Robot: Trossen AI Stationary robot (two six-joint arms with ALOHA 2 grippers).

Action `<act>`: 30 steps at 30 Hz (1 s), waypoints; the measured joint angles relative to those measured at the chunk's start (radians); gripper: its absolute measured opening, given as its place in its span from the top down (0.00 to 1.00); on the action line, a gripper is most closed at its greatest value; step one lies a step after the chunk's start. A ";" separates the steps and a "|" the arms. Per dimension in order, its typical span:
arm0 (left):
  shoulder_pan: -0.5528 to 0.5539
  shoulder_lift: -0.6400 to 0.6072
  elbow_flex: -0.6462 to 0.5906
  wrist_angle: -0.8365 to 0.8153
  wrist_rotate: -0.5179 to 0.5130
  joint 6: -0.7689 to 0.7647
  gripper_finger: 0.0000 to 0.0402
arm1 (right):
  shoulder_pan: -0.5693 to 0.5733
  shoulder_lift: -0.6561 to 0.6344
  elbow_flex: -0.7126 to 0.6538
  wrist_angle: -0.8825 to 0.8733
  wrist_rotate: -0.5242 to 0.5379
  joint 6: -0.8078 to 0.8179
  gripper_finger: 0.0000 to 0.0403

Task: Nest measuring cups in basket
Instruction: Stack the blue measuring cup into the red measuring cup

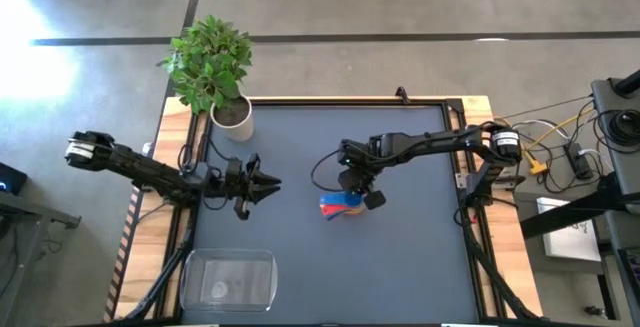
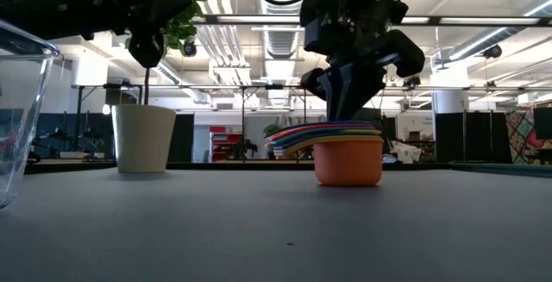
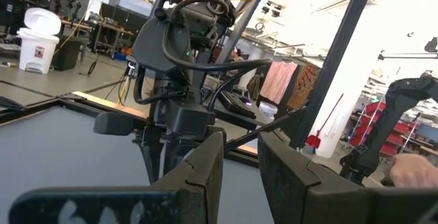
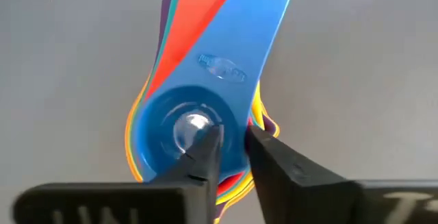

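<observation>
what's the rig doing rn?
The measuring cups are already nested into one stack, blue on top, standing mid-table rather than in the basket, which sits at the front left. The right tool is right over the stack, fingers narrowly apart astride the blue cup's rim. The left tool waits off to the left, near the plant pot.

**Camera arrangement**

High view: overhead, straight down on the whole table [image 1: 400,267]. Low view: tabletop level, facing the room. Wrist views: close, past each arm's fingers. All but the left wrist view show the stacked measuring cups [image 1: 340,206].
</observation>
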 joint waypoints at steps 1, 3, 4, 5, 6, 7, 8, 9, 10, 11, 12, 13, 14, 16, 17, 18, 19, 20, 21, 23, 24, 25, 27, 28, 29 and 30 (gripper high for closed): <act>0.000 0.000 0.000 0.000 0.000 0.001 0.81 | 0.000 0.000 0.001 -0.001 0.000 0.000 0.81; 0.000 0.001 0.000 0.000 0.000 0.002 0.81 | 0.000 0.000 0.004 -0.001 0.000 0.006 0.75; 0.000 0.001 0.000 0.000 0.000 0.002 0.81 | 0.000 -0.002 0.007 -0.003 0.002 0.013 0.72; 0.000 0.001 0.000 0.000 0.000 0.002 0.81 | 0.000 -0.005 0.010 -0.005 0.008 0.018 0.70; 0.000 0.001 0.000 0.000 0.000 0.002 0.81 | 0.000 -0.009 0.014 -0.012 0.009 0.019 0.67; 0.000 0.001 0.000 -0.001 0.000 0.002 0.81 | 0.000 -0.014 0.020 -0.019 0.009 0.023 0.65; 0.000 0.001 0.000 -0.002 0.000 0.002 0.81 | 0.000 -0.020 0.026 -0.025 0.010 0.031 0.63; 0.001 0.001 0.000 -0.002 0.000 0.002 0.81 | 0.000 -0.027 0.032 -0.027 0.010 0.041 0.62; 0.001 0.001 0.000 -0.002 0.000 0.003 0.81 | 0.000 -0.037 0.038 -0.032 0.009 0.049 0.61; 0.001 0.001 0.000 -0.003 0.000 0.003 0.81 | 0.000 -0.047 0.042 -0.034 0.009 0.058 0.60; 0.001 0.001 0.000 -0.003 0.000 0.003 0.81 | 0.000 -0.057 0.046 -0.027 0.008 0.074 0.59; 0.001 0.001 0.000 -0.003 0.000 0.003 0.81 | 0.000 -0.066 0.048 -0.008 0.003 0.093 0.59; 0.001 0.000 0.001 -0.003 -0.002 0.004 0.81 | 0.000 -0.074 0.048 0.013 -0.005 0.111 0.59; 0.002 0.000 0.003 -0.003 -0.013 0.004 0.81 | 0.001 -0.084 0.048 0.043 -0.041 0.124 0.59; 0.002 0.000 0.005 -0.003 -0.021 0.003 0.81 | 0.002 -0.086 0.046 0.060 -0.062 0.124 0.60; 0.002 0.000 0.006 -0.005 -0.025 -0.001 0.81 | 0.004 -0.087 0.046 0.075 -0.081 0.119 0.60; 0.002 0.000 0.010 -0.006 -0.026 -0.008 0.81 | 0.006 -0.087 0.045 0.081 -0.099 0.113 0.61; 0.002 0.001 0.013 -0.006 -0.026 -0.016 0.81 | 0.010 -0.087 0.044 0.084 -0.105 0.110 0.62; 0.002 0.001 0.015 -0.006 -0.026 -0.023 0.81 | 0.014 -0.087 0.044 0.086 -0.105 0.106 0.63; 0.002 0.001 0.016 -0.006 -0.026 -0.034 0.81 | 0.025 -0.087 0.038 0.089 -0.106 0.101 0.64; 0.002 0.001 0.016 -0.006 -0.026 -0.037 0.81 | 0.032 -0.087 0.033 0.091 -0.105 0.101 0.65; 0.002 0.001 0.016 -0.007 -0.027 -0.039 0.81 | 0.039 -0.087 0.027 0.093 -0.105 0.102 0.66; 0.002 0.002 0.016 -0.007 -0.028 -0.041 0.81 | 0.058 -0.087 0.015 0.094 -0.106 0.105 0.67; 0.002 0.005 0.016 -0.008 -0.029 -0.041 0.81 | 0.070 -0.088 0.008 0.094 -0.106 0.105 0.67; 0.002 0.007 0.016 -0.009 -0.039 -0.041 0.81 | 0.080 -0.088 0.002 0.094 -0.106 0.103 0.68; 0.002 0.010 0.016 -0.008 -0.054 -0.041 0.81 | 0.090 -0.088 -0.003 0.095 -0.106 0.101 0.68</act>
